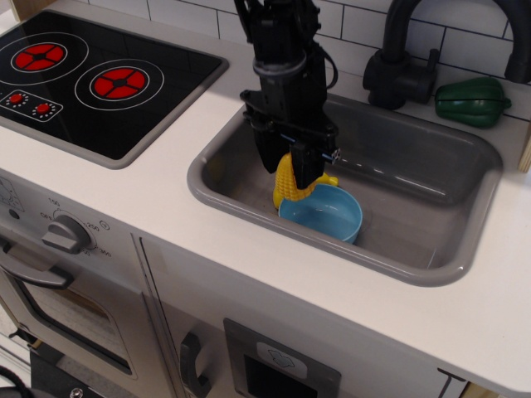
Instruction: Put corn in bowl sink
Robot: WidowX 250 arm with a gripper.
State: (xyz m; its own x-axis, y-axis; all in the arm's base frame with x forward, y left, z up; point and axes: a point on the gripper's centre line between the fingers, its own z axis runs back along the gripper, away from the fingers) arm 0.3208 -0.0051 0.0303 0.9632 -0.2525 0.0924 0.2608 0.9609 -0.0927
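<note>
The sink (390,257) is grey plastic with a smooth, semi-gloss finish that shows soft reflections on its walls. Inside it, the bowl (332,217) is smooth light blue plastic with a slight sheen. Just left of the bowl, the corn (288,182) is yellow plastic with a bumpy kernel surface. The gripper (290,162) holding it is matt black. Left of the sink, the stovetop (83,99) is glossy black.

Black stovetop (99,83) with red rings, left; black faucet (406,58) and green plastic pepper (471,101) behind; grey oven knob (66,235) below.
</note>
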